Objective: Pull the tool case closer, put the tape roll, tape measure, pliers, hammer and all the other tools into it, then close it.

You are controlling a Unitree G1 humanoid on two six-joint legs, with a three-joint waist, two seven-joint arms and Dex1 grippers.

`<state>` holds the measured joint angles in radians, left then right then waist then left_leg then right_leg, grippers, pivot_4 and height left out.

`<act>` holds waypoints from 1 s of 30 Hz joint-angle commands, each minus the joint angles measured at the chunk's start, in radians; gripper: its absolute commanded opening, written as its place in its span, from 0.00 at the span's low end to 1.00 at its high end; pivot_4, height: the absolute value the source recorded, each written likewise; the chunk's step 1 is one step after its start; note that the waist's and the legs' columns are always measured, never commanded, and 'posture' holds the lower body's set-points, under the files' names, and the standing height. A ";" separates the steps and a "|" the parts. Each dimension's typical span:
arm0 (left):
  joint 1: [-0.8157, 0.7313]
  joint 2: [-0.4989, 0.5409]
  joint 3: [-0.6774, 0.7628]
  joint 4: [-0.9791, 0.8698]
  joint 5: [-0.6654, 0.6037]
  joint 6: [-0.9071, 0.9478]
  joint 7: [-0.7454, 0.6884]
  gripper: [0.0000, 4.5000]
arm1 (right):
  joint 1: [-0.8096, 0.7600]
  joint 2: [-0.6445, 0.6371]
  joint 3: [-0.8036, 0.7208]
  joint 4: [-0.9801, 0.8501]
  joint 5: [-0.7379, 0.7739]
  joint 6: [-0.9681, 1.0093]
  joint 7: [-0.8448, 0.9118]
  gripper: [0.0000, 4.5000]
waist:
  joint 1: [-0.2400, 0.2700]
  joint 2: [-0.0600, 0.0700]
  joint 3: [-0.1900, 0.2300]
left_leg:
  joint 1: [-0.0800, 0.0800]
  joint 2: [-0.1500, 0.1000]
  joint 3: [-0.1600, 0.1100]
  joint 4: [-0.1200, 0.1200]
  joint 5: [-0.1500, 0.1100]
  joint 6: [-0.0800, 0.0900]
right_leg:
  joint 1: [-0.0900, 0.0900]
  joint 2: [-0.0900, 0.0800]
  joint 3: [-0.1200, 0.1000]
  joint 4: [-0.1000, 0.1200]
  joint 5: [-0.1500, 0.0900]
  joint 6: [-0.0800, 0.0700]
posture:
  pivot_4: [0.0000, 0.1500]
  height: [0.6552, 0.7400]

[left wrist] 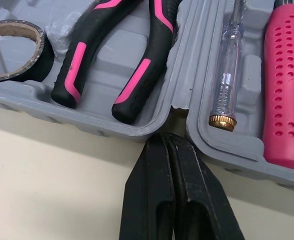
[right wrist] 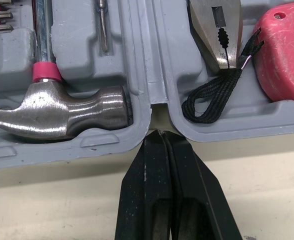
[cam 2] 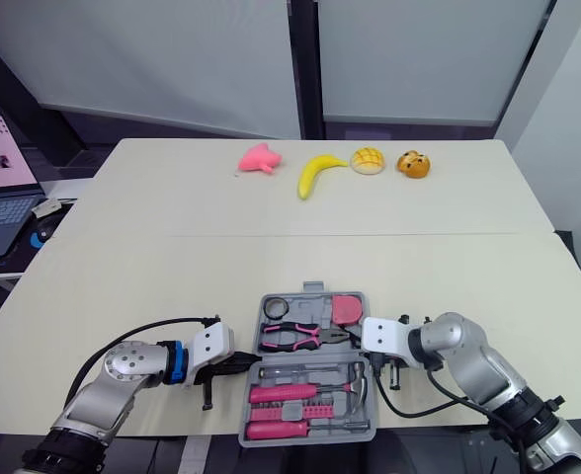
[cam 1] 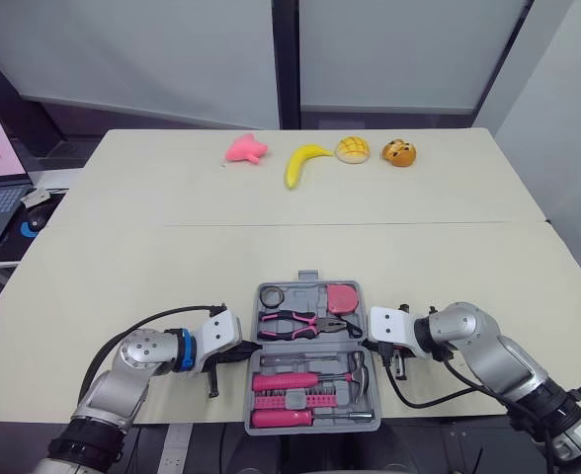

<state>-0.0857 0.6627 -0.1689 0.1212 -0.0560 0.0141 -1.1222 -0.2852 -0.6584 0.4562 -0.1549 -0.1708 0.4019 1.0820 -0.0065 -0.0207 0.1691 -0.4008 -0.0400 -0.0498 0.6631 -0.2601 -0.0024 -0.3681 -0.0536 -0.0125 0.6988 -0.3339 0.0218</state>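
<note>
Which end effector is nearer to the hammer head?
Right. The right end effector is at the edge of the case beside the hammer head; the left end effector is across the case.

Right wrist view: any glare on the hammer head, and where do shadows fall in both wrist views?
Right wrist view: soft bright streaks on the steel hammer head, nothing washed out; a narrow shadow under the rim of the grey plastic tool case. Left wrist view: the clear-handled screwdriver glints along its barrel; a like shadow under the case rim.
</note>
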 commanded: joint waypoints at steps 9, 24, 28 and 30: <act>-0.012 -0.029 -0.028 -0.013 0.004 -0.004 0.029 0.01 | -0.016 0.031 0.006 -0.017 0.005 -0.017 -0.023 0.00 | 0.001 0.000 0.000 | 0.000 0.000 0.000 0.000 0.000 0.000 | 0.000 0.000 0.000 0.000 0.000 0.000 | 1.00 0.76; -0.067 -0.050 -0.026 0.044 0.027 -0.027 0.048 0.01 | -0.038 0.043 0.003 0.006 0.005 -0.020 -0.035 0.00 | 0.003 0.000 0.000 | 0.001 0.000 -0.001 0.000 0.000 0.000 | 0.001 0.000 0.000 0.001 0.000 0.001 | 1.00 0.76; -0.070 -0.052 -0.025 0.050 0.029 -0.029 0.048 0.01 | -0.039 0.043 0.004 0.008 0.005 -0.022 -0.039 0.00 | 0.003 0.000 -0.001 | 0.001 0.000 -0.001 0.000 0.000 0.000 | 0.001 0.000 0.000 0.001 0.000 0.001 | 1.00 0.76; -0.070 -0.052 -0.026 0.053 0.031 -0.031 0.049 0.01 | -0.040 0.044 0.004 0.009 0.004 -0.022 -0.042 0.00 | 0.003 0.000 -0.001 | 0.001 0.000 -0.001 0.000 0.000 0.000 | 0.001 0.000 0.000 0.001 0.000 0.001 | 1.00 0.76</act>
<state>-0.1412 0.6321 -0.1699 0.1761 -0.0310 -0.0035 -1.0878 -0.3037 -0.6423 0.4523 -0.1255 -0.1760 0.4013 1.0456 -0.0031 -0.0206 0.1686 -0.3999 -0.0401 -0.0503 0.6634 -0.2600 -0.0024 -0.3673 -0.0536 -0.0129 0.6996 -0.3335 0.0225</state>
